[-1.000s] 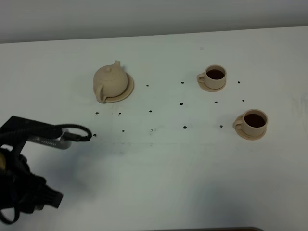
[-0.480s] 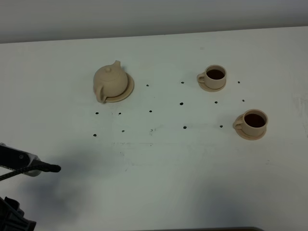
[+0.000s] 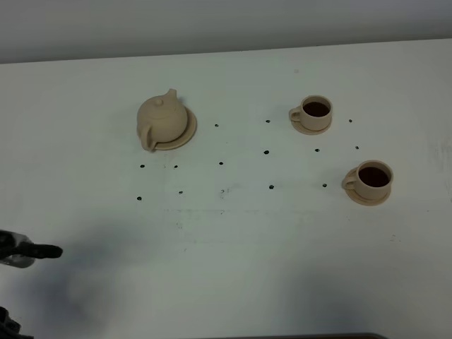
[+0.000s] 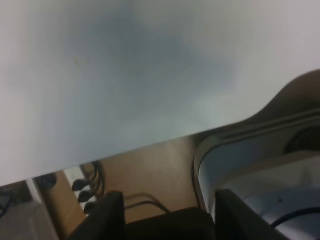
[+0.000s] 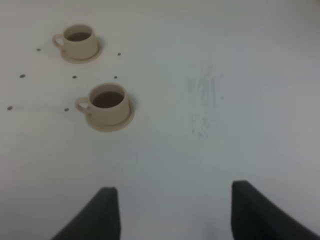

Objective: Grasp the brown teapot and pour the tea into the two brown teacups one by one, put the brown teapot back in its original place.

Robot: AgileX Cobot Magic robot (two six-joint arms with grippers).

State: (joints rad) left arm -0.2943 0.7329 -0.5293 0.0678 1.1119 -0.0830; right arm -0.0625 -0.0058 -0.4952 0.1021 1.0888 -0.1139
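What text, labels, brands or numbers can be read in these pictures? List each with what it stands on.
None. The brown teapot, its saucer, the two brown teacups and the white table carry no lettering. The table's small black dots are plain marks, not characters.

black tapered end effector fingers [image 5: 107,212], black-and-silver arm tip [image 3: 28,252]
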